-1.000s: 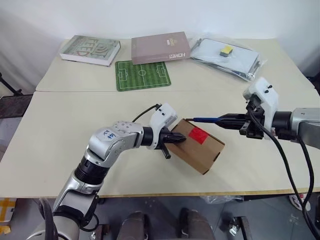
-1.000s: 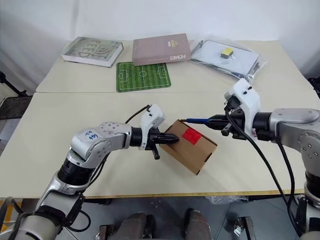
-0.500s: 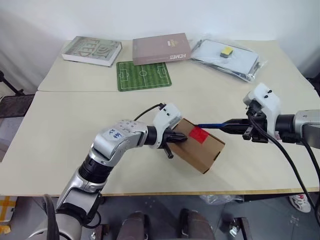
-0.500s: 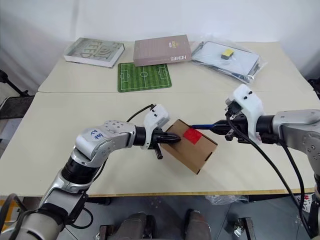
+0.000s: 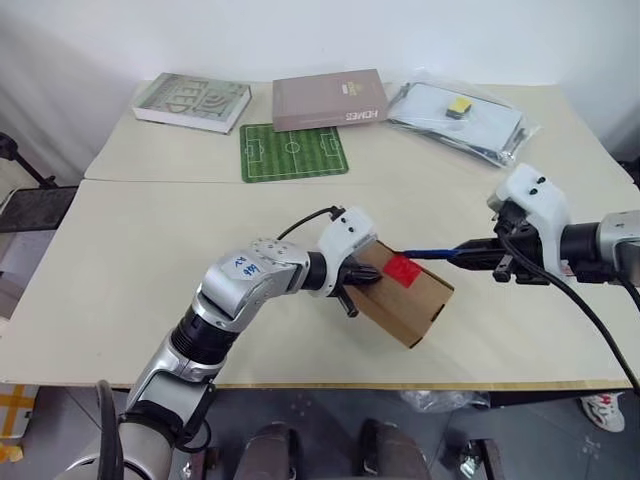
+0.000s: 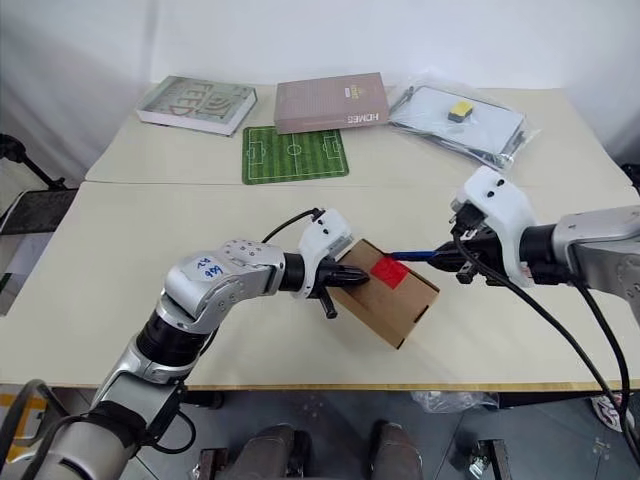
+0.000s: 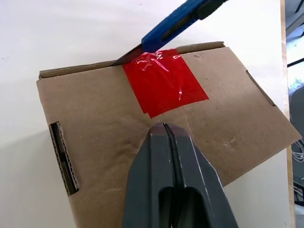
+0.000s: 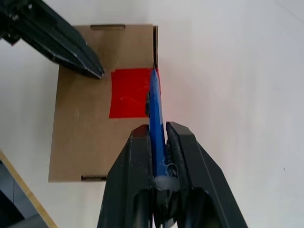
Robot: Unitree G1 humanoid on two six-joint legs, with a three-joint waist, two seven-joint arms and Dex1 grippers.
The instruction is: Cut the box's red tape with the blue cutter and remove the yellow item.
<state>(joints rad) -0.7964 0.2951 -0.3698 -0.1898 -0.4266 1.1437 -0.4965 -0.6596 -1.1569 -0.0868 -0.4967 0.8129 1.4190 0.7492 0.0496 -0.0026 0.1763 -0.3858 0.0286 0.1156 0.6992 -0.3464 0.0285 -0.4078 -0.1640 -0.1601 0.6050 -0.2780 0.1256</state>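
The box (image 5: 405, 298) sits near the table's (image 5: 130, 260) front edge, just right of centre, turned at an angle. My left pincer (image 5: 368, 279) comes at it from nine o'clock with its fingers (image 7: 173, 175) pressed fully together, tips resting on the cardboard top just short of the red tape (image 5: 401, 269). My right pincer (image 5: 482, 254) reaches in from three o'clock, clamped narrowly on the blue cutter (image 5: 432, 253), whose body runs out ahead of the fingers toward the box. In the left wrist view the blade crosses the far left corner of the red tape, its tip just left of the tape, right at the box's top edge.

The table is pale cream, made of two tops with a seam running across behind the box. At the far side, from eleven to one o'clock, lie a grey-green book (image 5: 192, 100), a brownish-pink book (image 5: 330, 98), a green football-pitch mat (image 5: 292, 152) and a clear plastic bag (image 5: 460, 115) with a small yellow block (image 5: 459, 104). A white wall stands behind.
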